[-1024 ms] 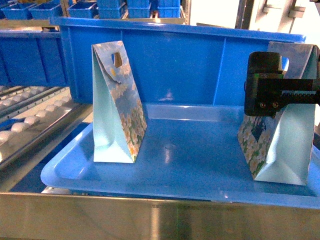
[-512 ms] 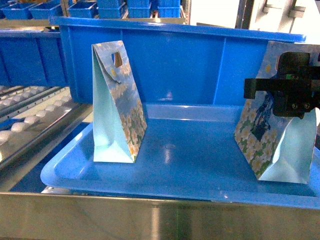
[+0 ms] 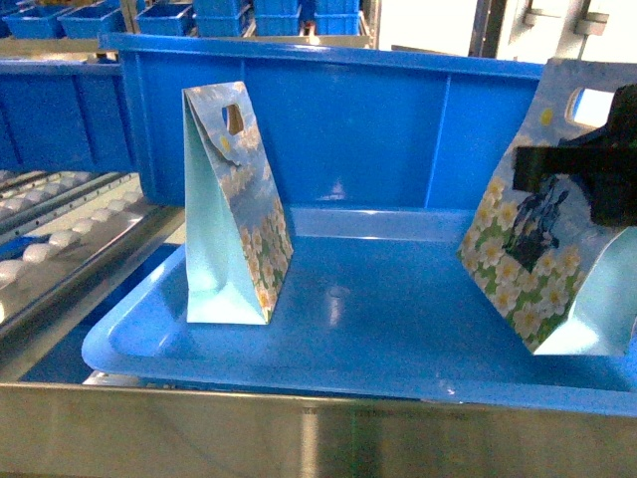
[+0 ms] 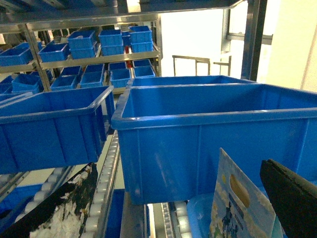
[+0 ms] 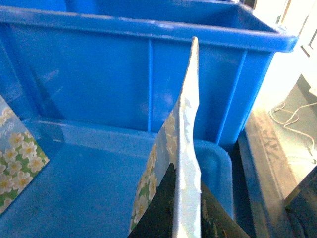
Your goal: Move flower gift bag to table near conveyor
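Two flower gift bags stand in a blue tray (image 3: 328, 339). The left bag (image 3: 231, 204) is upright and free. The right flower gift bag (image 3: 542, 269) is tilted, its top pinched by my right gripper (image 3: 582, 179), which is blurred at the right edge. In the right wrist view the black fingers (image 5: 163, 208) of my right gripper (image 5: 186, 210) clamp the bag's thin top edge (image 5: 188, 129). My left gripper (image 4: 173, 215) is open, with a bag (image 4: 240, 203) just inside its right finger (image 4: 292, 198). The conveyor (image 3: 55, 244) runs along the left. The table is in view.
A large blue bin (image 3: 338, 119) stands right behind the tray. A shiny steel ledge (image 3: 299, 438) crosses the front. More blue bins (image 4: 54, 124) fill the shelves behind. The other bag (image 5: 15, 163) shows at the left edge of the right wrist view.
My right gripper has moved up and to the right with the right bag. The bag now leans over and sits higher. The left bag has not moved.
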